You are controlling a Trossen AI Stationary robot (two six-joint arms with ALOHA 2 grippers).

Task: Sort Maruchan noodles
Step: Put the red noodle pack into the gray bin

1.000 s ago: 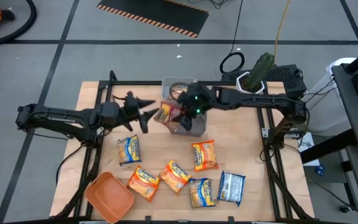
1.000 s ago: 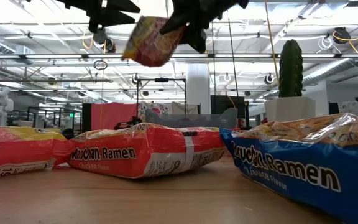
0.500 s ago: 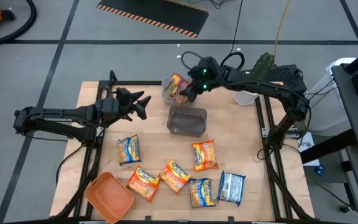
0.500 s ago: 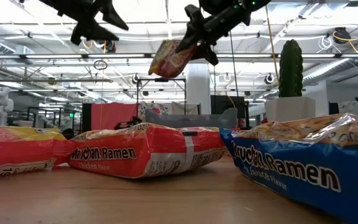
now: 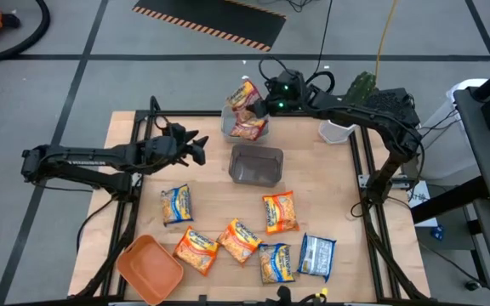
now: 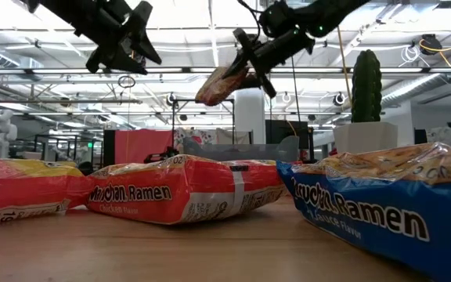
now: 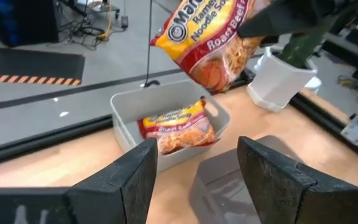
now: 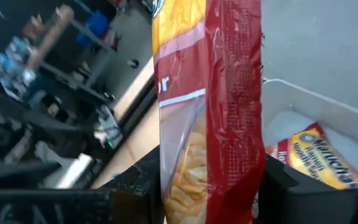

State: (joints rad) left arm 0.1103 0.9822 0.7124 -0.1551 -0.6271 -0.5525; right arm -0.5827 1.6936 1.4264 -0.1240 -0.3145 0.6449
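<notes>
My right gripper is shut on a reddish Maruchan noodle packet, held in the air over the clear bin at the table's far edge. A second reddish packet lies flat in that bin. My left gripper hovers open and empty, left of the grey bin. Several more packets lie flat near the front: orange ones and a blue-and-silver one. My right gripper pinches the reddish packet between its two fingers at one short end. It comes roughly level from the table's right side. The packet is lifted clear and slants down from the fingers, its free end lowest, above the clear bin.
An orange tray sits at the front left corner. A white pot and a cactus stand at the far right, close under the right arm. Black frame rails run along the table's left and right sides.
My right gripper has carried the reddish packet from above the grey bin toward the table's far edge, rolling as it went, so the packet now hangs over the clear bin. My left gripper has rolled and sunk a little.
</notes>
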